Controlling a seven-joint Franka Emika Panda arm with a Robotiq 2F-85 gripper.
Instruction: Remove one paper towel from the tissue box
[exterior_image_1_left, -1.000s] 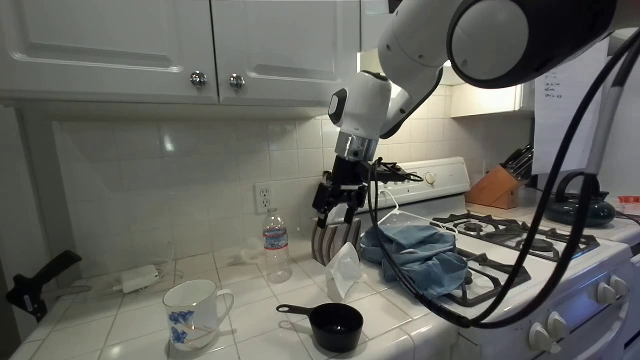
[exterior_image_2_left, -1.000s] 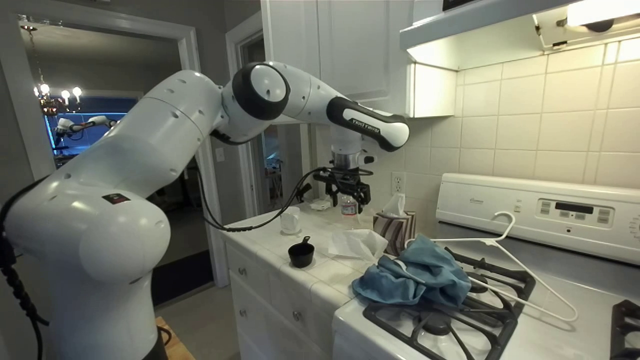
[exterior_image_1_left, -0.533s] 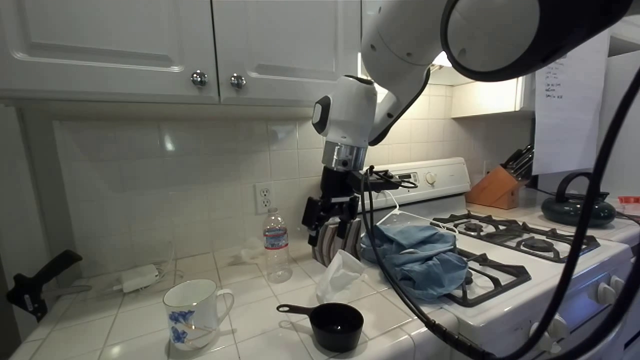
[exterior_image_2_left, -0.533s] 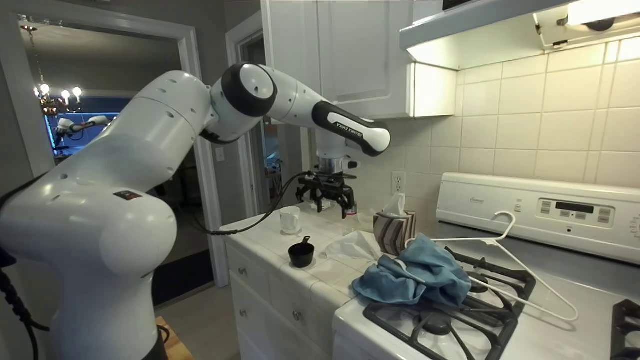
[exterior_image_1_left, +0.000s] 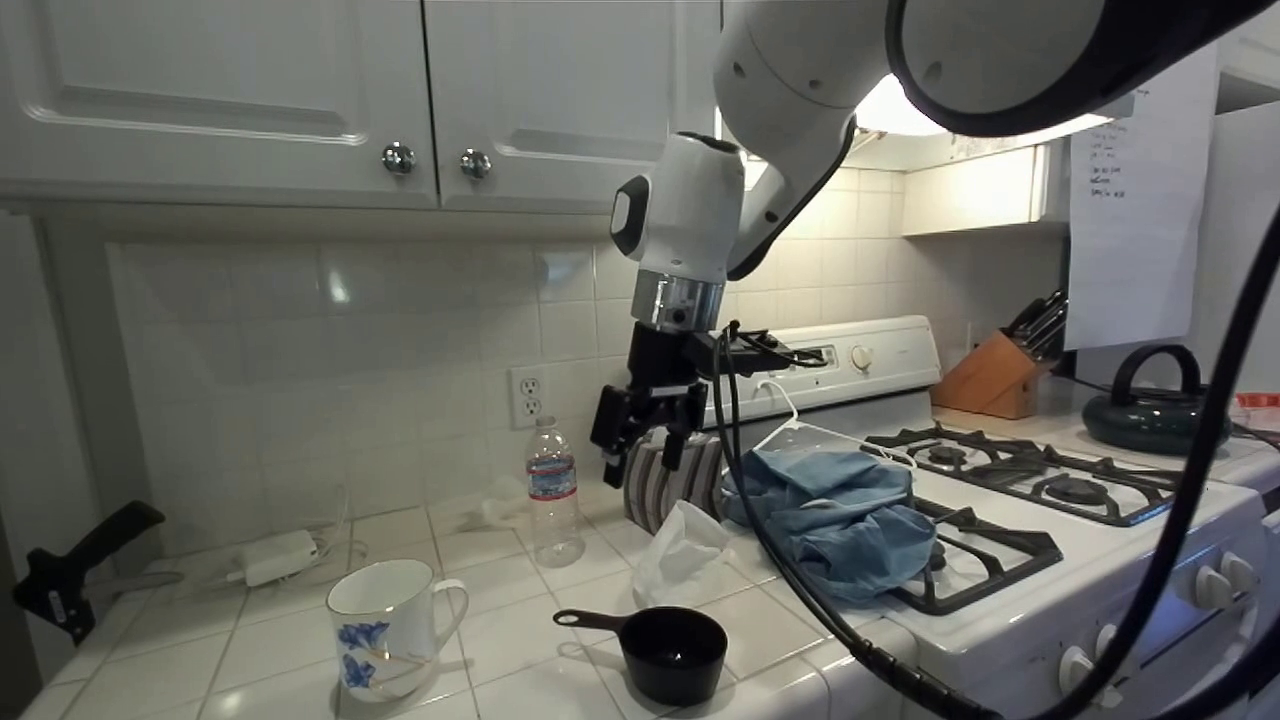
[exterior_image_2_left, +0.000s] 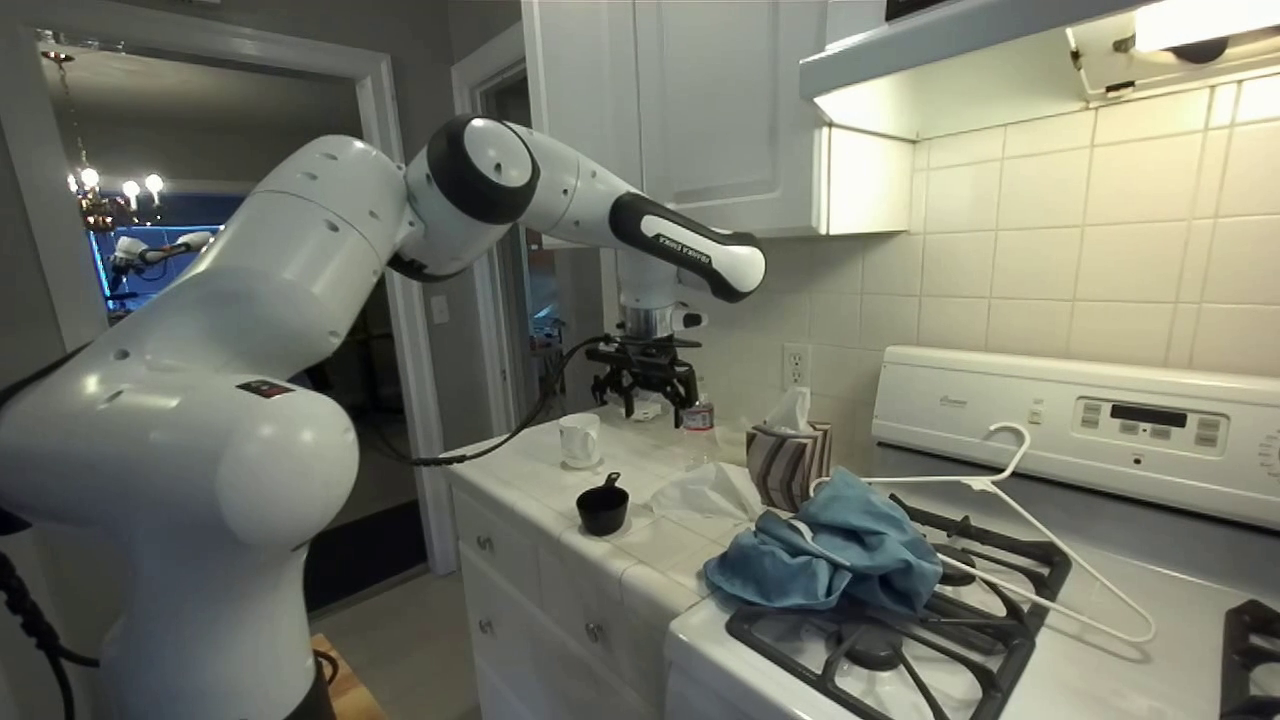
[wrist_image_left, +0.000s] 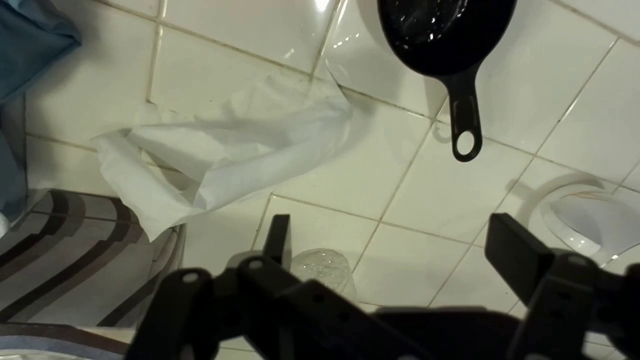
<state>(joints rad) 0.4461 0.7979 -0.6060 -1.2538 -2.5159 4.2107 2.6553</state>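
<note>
Crumpled tissue (wrist_image_left: 250, 172) just chilling on the tiles (wrist_image_left: 332, 225)
Striped box (wrist_image_left: 85, 260) right beside it, black measuring cup (wrist_image_left: 450, 52) nearby, gripper (wrist_image_left: 392, 240) in the foreground, spread wide.

White squares, tan-lined, all over the ceramic-tiled countertop (exterior_image_1_left: 285, 640)! Plain white, the crumpled paper towel (wrist_image_left: 260, 167); wavy stripes, brown on pale grey, on the boxy cardboard tissue box (exterior_image_2_left: 788, 468)! Solid black, the round measuring cup (exterior_image_1_left: 672, 665) by the front edge, and the two-fingered gripper (exterior_image_1_left: 643, 466)! Blue florals on the white ceramic mug (exterior_image_1_left: 395, 625), dusty blue through the rumpled cloth (exterior_image_1_left: 850, 510), red-trimmed blue label (exterior_image_1_left: 551, 478) on the clear plastic bottle (exterior_image_1_left: 556, 525)!
</note>
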